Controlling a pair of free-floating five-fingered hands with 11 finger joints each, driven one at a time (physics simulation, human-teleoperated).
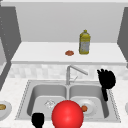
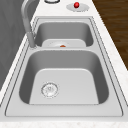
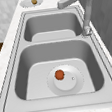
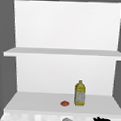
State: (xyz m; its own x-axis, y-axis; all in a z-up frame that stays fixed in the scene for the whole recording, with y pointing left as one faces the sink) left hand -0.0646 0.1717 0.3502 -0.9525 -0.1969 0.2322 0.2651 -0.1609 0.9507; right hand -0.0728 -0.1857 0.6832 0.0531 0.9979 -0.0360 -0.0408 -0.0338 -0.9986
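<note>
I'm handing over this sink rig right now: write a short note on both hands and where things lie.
Right robot hand: open, fingers spread upward, in the air above the right basin's back edge.
Left robot hand: low at the sink's front edge; finger state unclear.
Small orange-red item: on the plate in the right basin.
Red ball: at the front of the sink.
Yellow bottle and another small orange item: on the shelf.
Nothing is held.

A yellow bottle stands on the shelf, above and to the left of the right hand's fingers. A small orange-brown thing lies just beside the bottle, farther from the fingers. The faucet rises left of those fingers, its spout angled toward them, and the drain lies lower and farther left.
</note>
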